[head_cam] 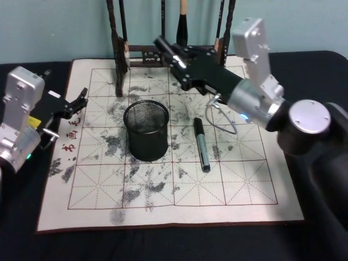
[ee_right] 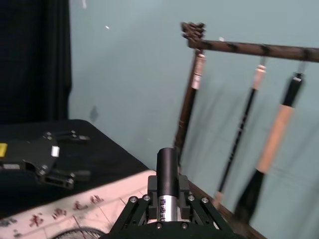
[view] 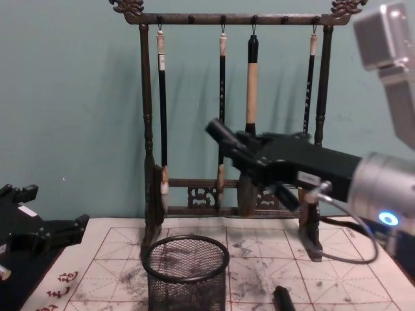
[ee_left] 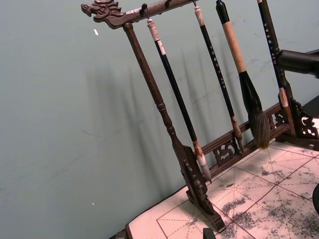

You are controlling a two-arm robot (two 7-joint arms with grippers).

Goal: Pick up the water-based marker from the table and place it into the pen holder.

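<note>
At far left, by the edge of the black surface [head_cam: 163,244], the left gripper [head_cam: 80,102] sits parked, jaws spread, nothing between them. Right of it, mid-way across the white, red-gridded, ink-stained calligraphy mat [head_cam: 217,185], stands the small black wire-mesh pen holder [head_cam: 147,141], upright and apparently empty. Just right of the holder and apart from it, a black-capped, teal-barrelled pen [head_cam: 201,147] lies flat on the mat. Farther back, by the tall dark wooden brush rack [head_cam: 122,54], the right gripper [head_cam: 175,58] hangs in the air. Its jaws pinch the black-capped, pale-barrelled water-based marker [head_cam: 162,43], cap end slanting up and leftward.

Step, as judged: pick done, carry to the holder in hand. The next move calls for bringing the marker forward over the holder's mouth, tipping it nearer upright, and lowering it inside the rim before release.

Views: the right wrist view shows the pinch close up and the printed label on the marker [ee_right: 168,172]. The chest view shows the marker [view: 220,133] riding well above the holder's rim [view: 185,241]. The head view gives the layout on the mat.
</note>
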